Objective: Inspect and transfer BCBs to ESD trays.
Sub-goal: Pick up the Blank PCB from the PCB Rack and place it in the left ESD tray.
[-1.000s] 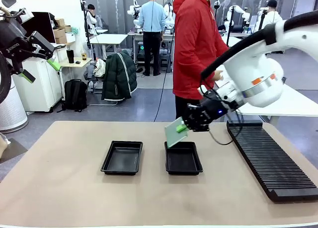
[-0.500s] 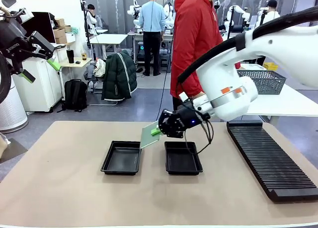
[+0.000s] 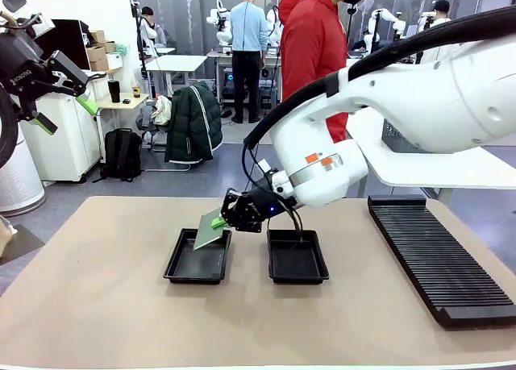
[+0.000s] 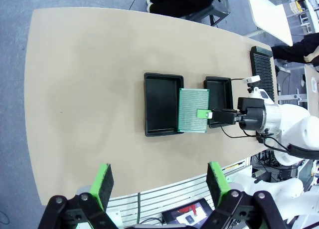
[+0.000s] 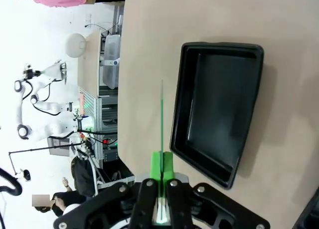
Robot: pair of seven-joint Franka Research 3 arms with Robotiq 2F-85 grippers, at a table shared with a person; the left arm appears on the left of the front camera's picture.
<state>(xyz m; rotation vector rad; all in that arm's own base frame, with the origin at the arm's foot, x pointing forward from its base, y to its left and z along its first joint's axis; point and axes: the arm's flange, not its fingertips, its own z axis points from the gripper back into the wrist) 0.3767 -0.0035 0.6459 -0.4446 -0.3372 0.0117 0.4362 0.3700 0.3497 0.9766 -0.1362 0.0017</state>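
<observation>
Leftward swings the right arm (image 3: 419, 104), and the BCB (image 3: 208, 229) has travelled from above the right ESD tray (image 3: 272, 265) across to the left ESD tray (image 3: 172, 261); the right gripper (image 3: 219, 222) has its jaws clamped on the board's upper edge, green pads pinching it flat; the board hangs tilted, its lower edge dipping over the left tray's right-hand side; whether it touches the rim, I cannot tell; from the right wrist it shows edge-on, a thin green line beside the tray; both trays lie side by side, apart, on the tan table (image 3: 89, 297); the left gripper (image 4: 160, 184) hovers high above the table, jaws spread wide; the long black slotted rack (image 3: 439, 261) sits along the table's right side; a person (image 3: 310, 64) in a red top stands at the far edge.
</observation>
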